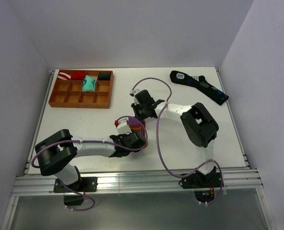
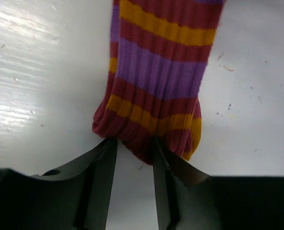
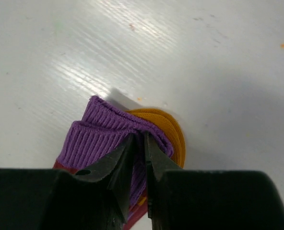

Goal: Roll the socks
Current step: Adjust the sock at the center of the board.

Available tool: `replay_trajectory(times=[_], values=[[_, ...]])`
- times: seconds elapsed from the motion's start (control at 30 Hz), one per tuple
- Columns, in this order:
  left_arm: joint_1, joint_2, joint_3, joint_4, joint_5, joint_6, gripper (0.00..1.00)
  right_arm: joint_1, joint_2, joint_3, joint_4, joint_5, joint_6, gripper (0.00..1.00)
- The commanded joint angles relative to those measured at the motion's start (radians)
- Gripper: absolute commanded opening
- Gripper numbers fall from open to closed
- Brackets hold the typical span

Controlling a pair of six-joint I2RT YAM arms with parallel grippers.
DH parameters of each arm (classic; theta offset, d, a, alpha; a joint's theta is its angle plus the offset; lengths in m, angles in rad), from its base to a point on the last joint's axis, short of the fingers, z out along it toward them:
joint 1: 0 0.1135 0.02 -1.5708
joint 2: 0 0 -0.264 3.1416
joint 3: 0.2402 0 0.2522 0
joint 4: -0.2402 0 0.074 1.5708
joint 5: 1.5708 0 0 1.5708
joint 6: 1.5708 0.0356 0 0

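Note:
The socks (image 2: 161, 72) are maroon knit with orange and purple bands, and in the left wrist view they stretch away from my fingers over the white table. Their folded near end reaches just between the tips of my left gripper (image 2: 132, 146), whose jaws stand apart with bare table showing between them. In the right wrist view the purple cuff (image 3: 96, 136) is bunched over an orange part, and my right gripper (image 3: 139, 136) is pinched into a fold of that cuff. From above, the socks (image 1: 138, 125) lie mostly hidden between the left gripper (image 1: 131, 134) and the right gripper (image 1: 141, 115).
A wooden compartment tray (image 1: 60, 98) sits at the back left with small rolled bundles (image 1: 88, 82) in its far row. A long black sock with blue marks (image 1: 199, 86) lies at the back right. A purple cable (image 1: 157, 129) loops from the right arm.

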Motion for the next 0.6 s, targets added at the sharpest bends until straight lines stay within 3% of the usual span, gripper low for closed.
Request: replay_trajectory(times=[0.0,0.2,0.3,0.43,0.57], values=[[-0.042,0.020,0.024,-0.027,0.022,-0.088,0.42,0.019,0.039,0.044,-0.047,0.027,-0.035,0.22],[-0.043,-0.107,0.007,-0.081,-0.024,-0.047,0.50,0.006,0.008,0.014,-0.042,0.063,-0.016,0.27],[-0.043,-0.182,0.013,-0.144,-0.060,-0.031,0.51,0.005,-0.020,0.011,-0.050,0.060,-0.010,0.42],[-0.043,-0.275,0.007,-0.187,-0.100,-0.002,0.53,0.003,-0.060,0.015,-0.059,0.060,0.002,0.53],[-0.042,-0.321,0.004,-0.224,-0.151,0.018,0.54,-0.003,-0.103,0.023,-0.072,0.071,0.016,0.57]])
